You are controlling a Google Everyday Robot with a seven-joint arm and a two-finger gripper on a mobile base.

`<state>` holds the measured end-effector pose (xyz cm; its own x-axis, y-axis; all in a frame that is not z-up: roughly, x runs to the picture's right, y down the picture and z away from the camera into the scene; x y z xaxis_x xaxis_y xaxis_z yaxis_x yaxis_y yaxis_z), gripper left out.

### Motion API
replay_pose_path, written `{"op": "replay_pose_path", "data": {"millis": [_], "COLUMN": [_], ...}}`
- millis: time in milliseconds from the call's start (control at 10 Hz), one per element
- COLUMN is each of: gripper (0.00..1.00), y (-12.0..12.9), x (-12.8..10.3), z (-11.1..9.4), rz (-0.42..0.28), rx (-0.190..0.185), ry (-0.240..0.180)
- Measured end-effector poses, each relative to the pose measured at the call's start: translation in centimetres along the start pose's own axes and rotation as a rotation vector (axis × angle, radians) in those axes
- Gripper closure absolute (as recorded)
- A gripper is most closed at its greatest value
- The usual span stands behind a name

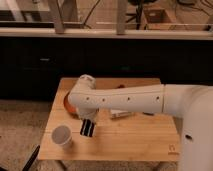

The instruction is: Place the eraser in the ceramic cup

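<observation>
Gripper (88,128) poised near the surface's (130,142) front-left corner, jaws clamped on the eraser (88,129), kept upright for dropping in. Cup (62,136) just beside, mouth up; bowl (68,104) behind.

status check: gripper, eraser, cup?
Gripper shut, low over the table, just right of the ceramic cup. Black striped block at its tip looks like the eraser, apparently held, not in cup. Orange bowl behind arm, path clear.

No legible text; only an unreadable small mark on the table (172,148) corner.
</observation>
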<state>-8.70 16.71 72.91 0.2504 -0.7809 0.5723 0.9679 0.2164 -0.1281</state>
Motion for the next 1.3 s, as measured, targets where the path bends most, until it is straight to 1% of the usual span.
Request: {"op": "replay_pose_path", "data": {"millis": [200,400,500,800,1000,1300], "gripper": [1.0,1.0,1.0,1.0,1.0,1.0], "y": [-0.5,-2.4,-2.9,-3.7,-5.7,-6.6], "x": [-0.3,-0.9,-1.1,-1.8,-2.7,-3.2], "z": [-0.4,-0.9,-1.2,-1.7,-2.2,-2.7], "rz": [-0.008,-0.024,-0.031,-0.045,-0.069,-0.085], "rx": [-0.003,0.003,-0.002,-0.009,-0.005,-0.019], "ry": [0.007,0.012,0.017,0.034,0.046,0.063]}}
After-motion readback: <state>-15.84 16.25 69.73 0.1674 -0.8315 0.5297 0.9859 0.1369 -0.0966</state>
